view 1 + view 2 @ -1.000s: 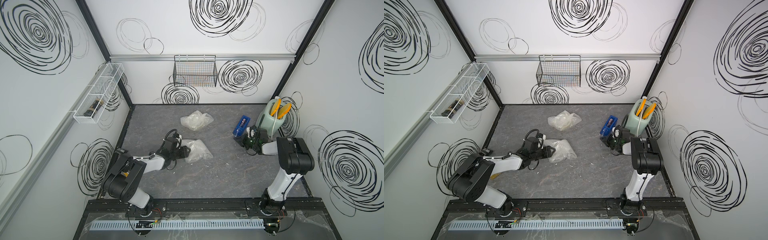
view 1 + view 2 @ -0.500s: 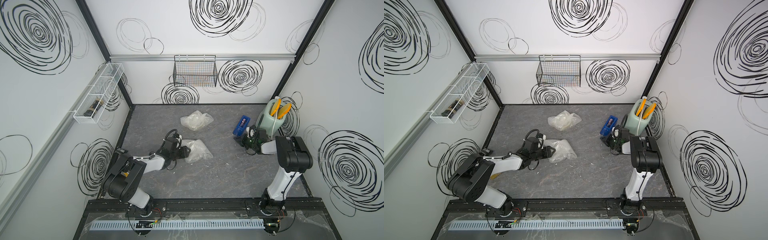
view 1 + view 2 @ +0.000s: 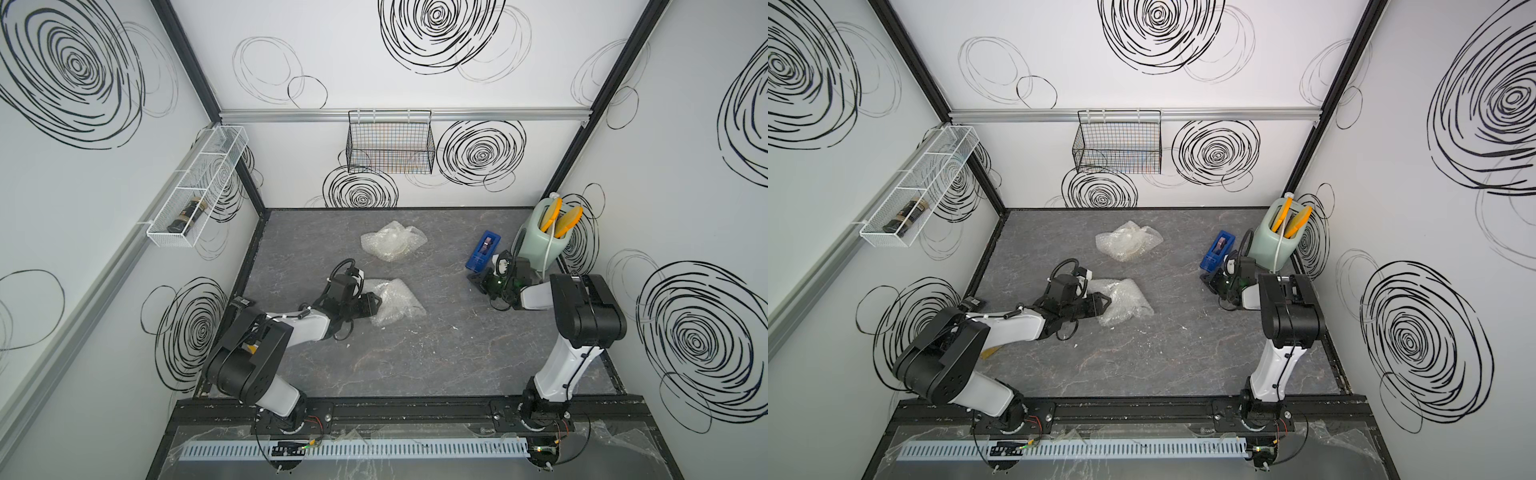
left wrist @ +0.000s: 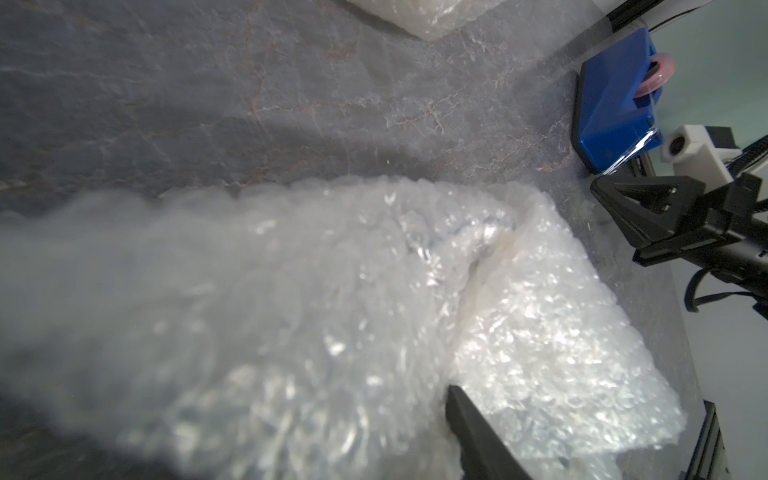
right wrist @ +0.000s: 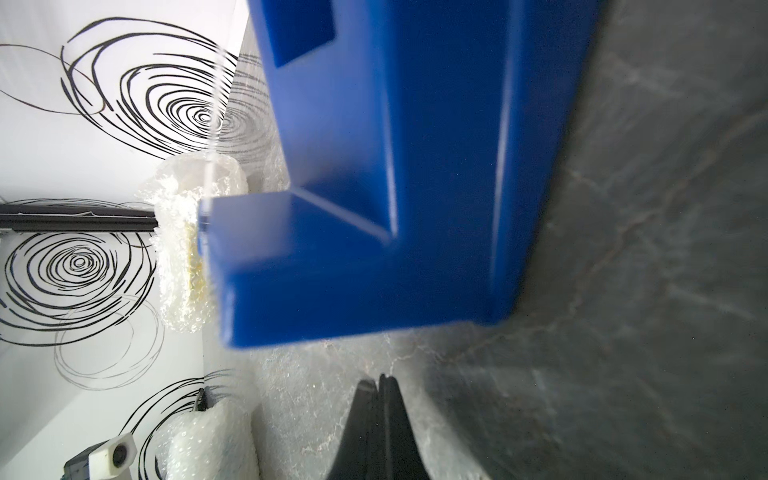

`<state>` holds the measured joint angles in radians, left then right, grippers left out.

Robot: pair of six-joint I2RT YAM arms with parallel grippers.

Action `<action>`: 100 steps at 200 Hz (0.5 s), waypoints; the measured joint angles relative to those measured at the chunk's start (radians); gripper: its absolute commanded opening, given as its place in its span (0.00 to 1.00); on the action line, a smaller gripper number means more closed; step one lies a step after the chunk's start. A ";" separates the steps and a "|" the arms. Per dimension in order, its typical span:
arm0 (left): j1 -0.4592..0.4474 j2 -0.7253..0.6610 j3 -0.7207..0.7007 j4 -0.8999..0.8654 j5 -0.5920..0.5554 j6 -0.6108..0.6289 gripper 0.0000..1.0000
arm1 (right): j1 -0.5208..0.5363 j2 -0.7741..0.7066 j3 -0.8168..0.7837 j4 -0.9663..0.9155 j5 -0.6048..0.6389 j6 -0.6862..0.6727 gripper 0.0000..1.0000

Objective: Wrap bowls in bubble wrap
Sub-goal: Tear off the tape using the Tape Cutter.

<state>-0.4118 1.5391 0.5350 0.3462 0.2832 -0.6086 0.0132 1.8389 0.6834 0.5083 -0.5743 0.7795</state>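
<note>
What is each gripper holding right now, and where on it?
The left gripper appears clamped on the nearer bubble wrap bundle, at its arm-side end. The right gripper is shut on the tape's end, by the blue tape dispenser.

The right gripper, jaws together, sat near the blue dispenser; a bubble-wrapped bundle lay beyond it.

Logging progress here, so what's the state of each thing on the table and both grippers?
left gripper: half open on near bundle.
right gripper: shut, holding the tape's end.
near bundle: bunched, held at one edge.
far bundle: wrapped round a bowl, lying free.
tape dispenser: upright.
</note>
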 measured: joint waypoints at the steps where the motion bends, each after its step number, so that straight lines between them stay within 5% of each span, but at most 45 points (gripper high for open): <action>1: 0.000 0.000 0.000 0.000 0.000 0.000 0.52 | 0.000 -0.001 -0.001 0.000 0.001 0.002 0.00; 100: -0.001 0.000 0.000 0.000 0.000 0.000 0.52 | 0.038 -0.031 -0.055 -0.008 -0.014 0.043 0.00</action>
<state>-0.4126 1.5391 0.5350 0.3458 0.2836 -0.6086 0.0513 1.8076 0.6289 0.5003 -0.5880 0.8223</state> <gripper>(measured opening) 0.516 0.057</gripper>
